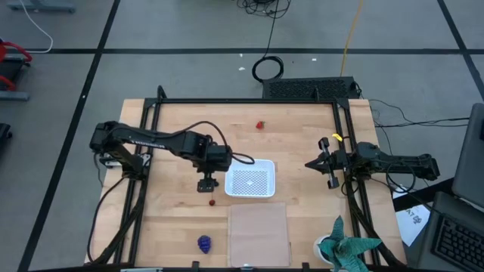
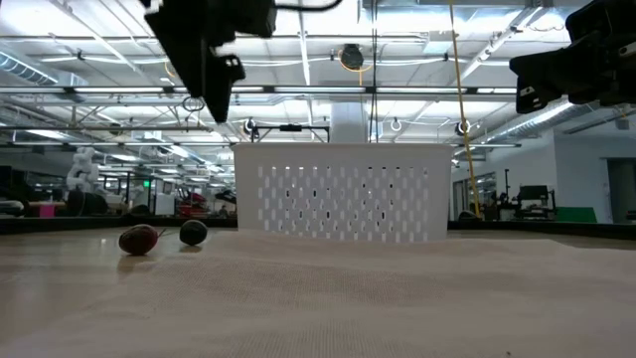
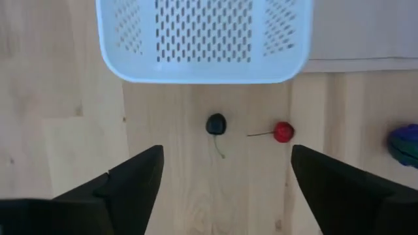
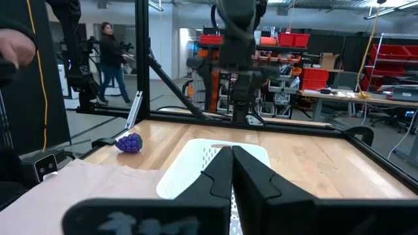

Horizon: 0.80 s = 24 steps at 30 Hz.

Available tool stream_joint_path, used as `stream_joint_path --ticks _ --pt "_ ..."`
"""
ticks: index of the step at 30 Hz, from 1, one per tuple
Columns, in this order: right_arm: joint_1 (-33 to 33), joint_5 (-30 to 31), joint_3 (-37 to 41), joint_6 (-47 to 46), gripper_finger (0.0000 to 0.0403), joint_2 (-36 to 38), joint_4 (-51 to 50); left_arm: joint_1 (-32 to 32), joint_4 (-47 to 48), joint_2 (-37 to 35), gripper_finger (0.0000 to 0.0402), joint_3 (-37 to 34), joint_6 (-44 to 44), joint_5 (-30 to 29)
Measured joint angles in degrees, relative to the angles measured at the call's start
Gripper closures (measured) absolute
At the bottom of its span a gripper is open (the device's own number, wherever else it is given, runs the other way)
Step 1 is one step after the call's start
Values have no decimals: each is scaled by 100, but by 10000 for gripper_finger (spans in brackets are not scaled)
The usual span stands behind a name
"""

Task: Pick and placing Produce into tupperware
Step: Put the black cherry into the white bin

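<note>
The left gripper hangs over the wooden desk just beside the white tub, on its left side, with its fingers spread wide and holding nothing. Looking down past them, the dark berry lies on the desk ahead of the gap between the two fingers, nearer the tub's wall than the fingertips, touching neither. The cherry sits just beside the berry, its thin stem pointing toward it, ahead of the other finger rather than in the gap. From desk level the two fruits rest side by side, close but apart, to the left of the tub, with the gripper well above them.

The grape bunch lies near the desk's front edge, left of the flat tan panel and well apart from the tub. The strawberry sits alone toward the far side of the desk. The tub's dotted floor looks bare.

The right gripper waits at the right of the desk, fingers pressed together on nothing. A teal-and-white cloth lies at the front right corner.
</note>
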<state>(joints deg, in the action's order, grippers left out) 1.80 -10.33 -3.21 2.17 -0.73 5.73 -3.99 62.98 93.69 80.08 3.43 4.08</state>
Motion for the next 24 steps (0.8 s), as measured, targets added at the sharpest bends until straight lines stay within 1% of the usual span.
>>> stream_joint_path --ticks 4,11,20,24 --pt "-1 0 -1 0 403 1 -2 6 -497 7 58 -535 -8 44" --pt "0 0 -2 0 403 1 -2 0 -1291 7 57 -1192 134 93" --pt "0 0 -1 2 403 0 -8 -107 -2054 7 57 -1637 95 56" --pt "-2 0 1 2 403 0 -30 -155 -2097 7 57 -1750 104 52"
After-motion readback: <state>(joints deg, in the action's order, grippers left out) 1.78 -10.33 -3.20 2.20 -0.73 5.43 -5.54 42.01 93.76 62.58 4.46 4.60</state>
